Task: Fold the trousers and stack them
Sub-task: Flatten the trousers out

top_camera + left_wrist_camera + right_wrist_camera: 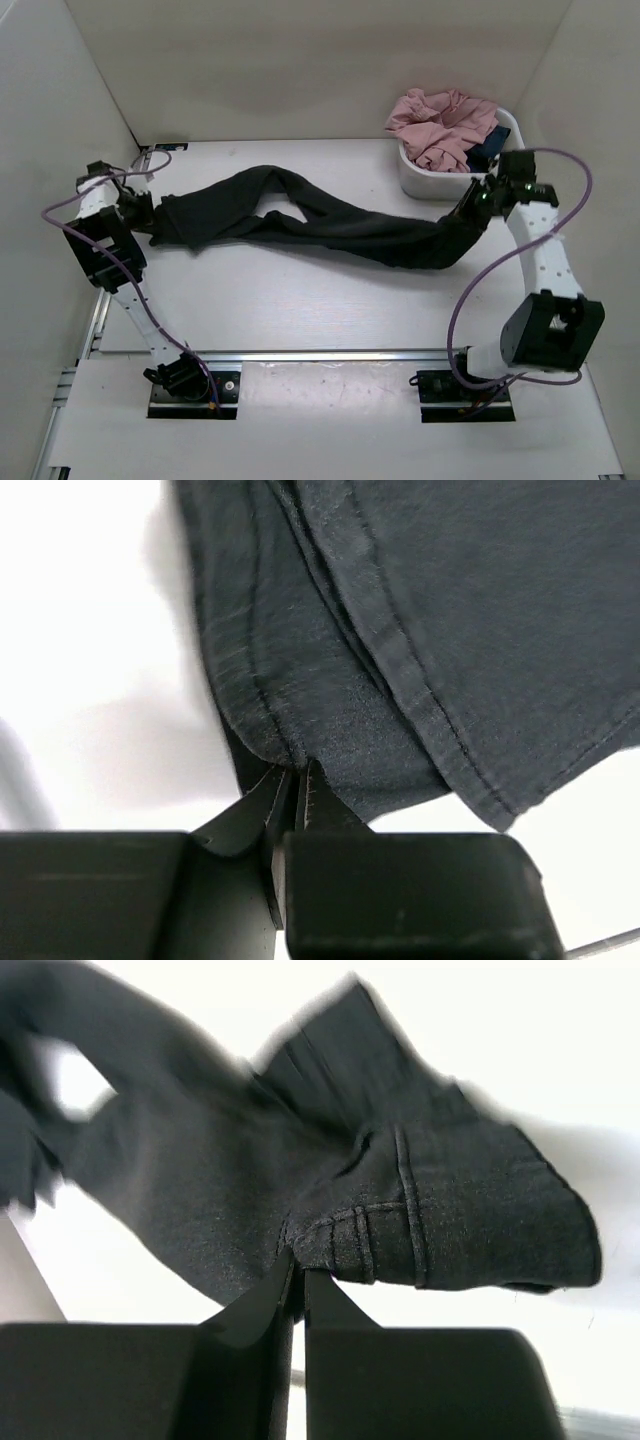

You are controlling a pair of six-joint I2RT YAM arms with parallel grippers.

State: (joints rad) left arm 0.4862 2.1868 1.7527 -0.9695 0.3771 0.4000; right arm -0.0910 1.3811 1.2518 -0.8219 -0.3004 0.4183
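Worktop: a white flat worktop (300, 310), with both arms bolted at its near edge.
Left end effector: the black two-finger left end effector (295, 775) sits close to the left edge, towards the far left corner. Its fingertips are pressed together, pinching a seamed edge of the cloth.
Right end effector: the black two-finger right end effector (298, 1265) sits close to the right edge, more than halfway back. Its fingertips are nearly touching and nip a stitched part of the same cloth.
Trousers: the long plain black soft-fabric trousers (330, 230) stretch unfolded across the middle of the worktop, from the left edge almost to the right edge, one end in each end effector. Left of centre the two legs part and a sliver of white shows between them. The left end is broad and layered; the right end narrows.
Bin: a white rectangular plastic bin (415, 180) stands in the far right corner, just beyond the right end effector.
Bin contents: a crumpled pink cloth garment (440, 125) is heaped above the rim, with a small dark blue garment (490, 140) at its right side.
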